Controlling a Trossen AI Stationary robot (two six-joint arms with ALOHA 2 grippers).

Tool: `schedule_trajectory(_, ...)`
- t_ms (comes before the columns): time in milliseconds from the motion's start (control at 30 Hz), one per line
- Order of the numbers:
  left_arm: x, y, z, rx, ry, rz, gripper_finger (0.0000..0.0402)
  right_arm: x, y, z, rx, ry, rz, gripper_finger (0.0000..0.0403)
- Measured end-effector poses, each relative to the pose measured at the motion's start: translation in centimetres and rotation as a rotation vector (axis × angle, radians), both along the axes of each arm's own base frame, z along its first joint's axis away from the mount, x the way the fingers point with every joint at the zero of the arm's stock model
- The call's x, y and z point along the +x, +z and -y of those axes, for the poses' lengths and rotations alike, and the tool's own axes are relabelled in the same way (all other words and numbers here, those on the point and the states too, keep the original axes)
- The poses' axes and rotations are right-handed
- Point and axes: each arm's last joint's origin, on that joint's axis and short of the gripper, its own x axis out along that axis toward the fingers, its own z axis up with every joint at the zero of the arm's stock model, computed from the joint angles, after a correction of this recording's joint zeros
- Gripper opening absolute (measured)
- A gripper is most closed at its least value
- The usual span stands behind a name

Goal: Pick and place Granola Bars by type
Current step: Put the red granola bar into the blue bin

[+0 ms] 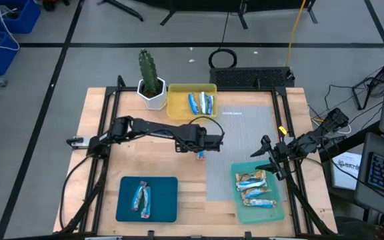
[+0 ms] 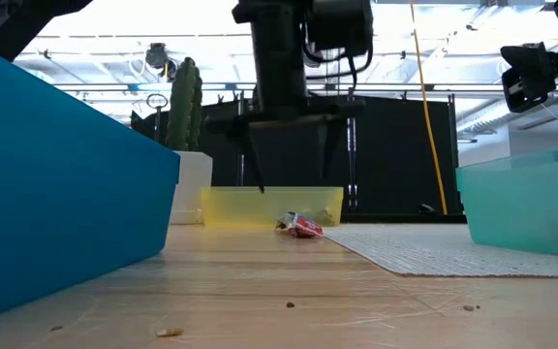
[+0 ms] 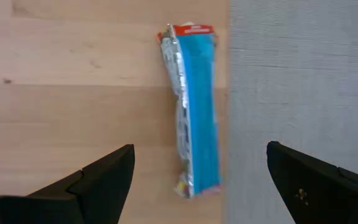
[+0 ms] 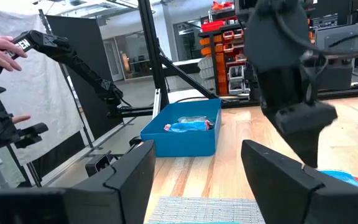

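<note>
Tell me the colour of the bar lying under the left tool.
Bright blue with a red end and a silvery seam, the bar shows best in the left wrist view.

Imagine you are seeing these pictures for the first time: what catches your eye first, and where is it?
The left gripper hovers at the table's middle with fingers open over a lone blue-and-red granola bar, lying on the wood beside the grey mat. Three trays hold sorted bars: a yellow tray at the back by a cactus, a dark teal tray front left, a light teal tray front right, where the right gripper waits.
</note>
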Motion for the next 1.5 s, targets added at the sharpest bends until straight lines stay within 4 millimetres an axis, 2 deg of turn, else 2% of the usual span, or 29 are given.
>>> schedule_trajectory(300,-0.5,-2.6,0.0,-0.002,0.026,-0.025,0.0365,0.0,0.0,0.0,0.000,0.000,0.000,0.0230)
schedule_trajectory(567,-0.2,-4.1,0.0,-0.017,0.027,0.044,0.0365,0.0,0.0,0.0,0.000,0.000,0.000,0.0227)
schedule_trajectory(1200,-0.8,-5.0,0.0,-0.016,0.022,0.013,0.0365,0.0,0.0,0.0,0.000,0.000,0.000,0.0231)
schedule_trajectory(1333,-0.8,-5.0,0.2,-0.014,0.018,0.010,0.0349,0.0,0.0,0.0,0.000,0.000,0.000,0.0232)
schedule_trajectory(1500,-0.8,-5.1,0.2,-0.012,0.017,0.006,0.0306,0.0,0.0,0.0,0.000,0.000,0.000,0.0230)
